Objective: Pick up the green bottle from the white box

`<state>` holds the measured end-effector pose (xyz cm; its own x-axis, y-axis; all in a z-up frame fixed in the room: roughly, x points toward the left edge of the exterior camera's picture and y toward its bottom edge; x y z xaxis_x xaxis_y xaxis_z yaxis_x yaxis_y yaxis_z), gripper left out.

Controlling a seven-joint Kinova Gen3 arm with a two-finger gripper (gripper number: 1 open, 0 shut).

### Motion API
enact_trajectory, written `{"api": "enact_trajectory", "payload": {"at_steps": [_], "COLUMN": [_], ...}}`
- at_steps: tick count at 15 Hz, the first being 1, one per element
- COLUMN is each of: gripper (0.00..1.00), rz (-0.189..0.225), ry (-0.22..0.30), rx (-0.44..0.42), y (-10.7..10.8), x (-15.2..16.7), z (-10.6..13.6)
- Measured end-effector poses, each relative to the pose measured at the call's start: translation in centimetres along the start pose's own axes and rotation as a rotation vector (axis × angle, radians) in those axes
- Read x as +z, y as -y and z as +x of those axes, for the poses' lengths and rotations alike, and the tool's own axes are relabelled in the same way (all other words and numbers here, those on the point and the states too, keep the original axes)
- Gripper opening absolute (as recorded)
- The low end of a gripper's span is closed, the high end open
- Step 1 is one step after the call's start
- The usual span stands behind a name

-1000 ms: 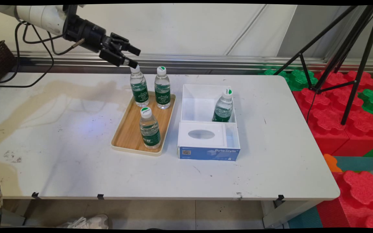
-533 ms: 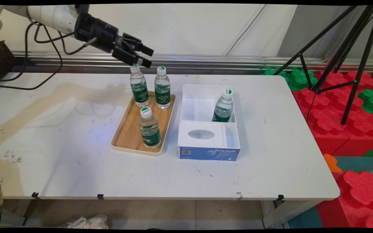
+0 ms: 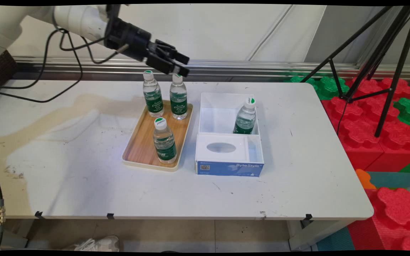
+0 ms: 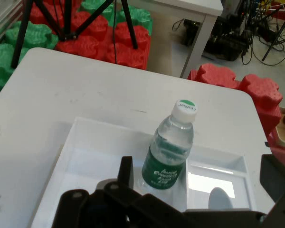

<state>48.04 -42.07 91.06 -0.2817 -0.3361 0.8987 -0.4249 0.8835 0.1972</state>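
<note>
My black gripper (image 3: 184, 66) hangs open and empty just above the cap of the back right water bottle (image 3: 178, 97) on a wooden tray (image 3: 139, 142). Two more bottles stand on that tray, one at the back left (image 3: 153, 96) and one at the front (image 3: 164, 142). To the right sits a white box (image 3: 219, 117) with a fourth bottle (image 3: 245, 117) upright in its far compartment. In the hand view the gripper (image 4: 198, 164) faces this bottle (image 4: 171, 147) in the box (image 4: 85, 156), with a finger (image 4: 126, 173) on its left.
The box's near part has a white lid with an oval hole (image 3: 221, 147) and a blue front. A black tripod (image 3: 368, 53) and red and green foam blocks (image 3: 379, 142) stand off the table's right end. A dark basket (image 3: 0, 67) sits far left. Black cables (image 3: 62, 42) hang from the arm.
The gripper has travelled right, from above the back left bottle's cap to above the back right bottle's cap. It stayed open. The bottles, tray and box have not moved.
</note>
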Motion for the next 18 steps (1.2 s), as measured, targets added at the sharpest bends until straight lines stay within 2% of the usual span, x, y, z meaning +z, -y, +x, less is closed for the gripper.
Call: {"api": "enact_trajectory", "payload": {"at_steps": [10,18], "gripper": [1.0,1.0], "rz": [-0.036,-0.07], "ry": [-0.016,0.0], "rx": [0.013,0.042], "y": [0.1,0.6], "x": [7.5,13.3], "z": [0.3,-0.3]}}
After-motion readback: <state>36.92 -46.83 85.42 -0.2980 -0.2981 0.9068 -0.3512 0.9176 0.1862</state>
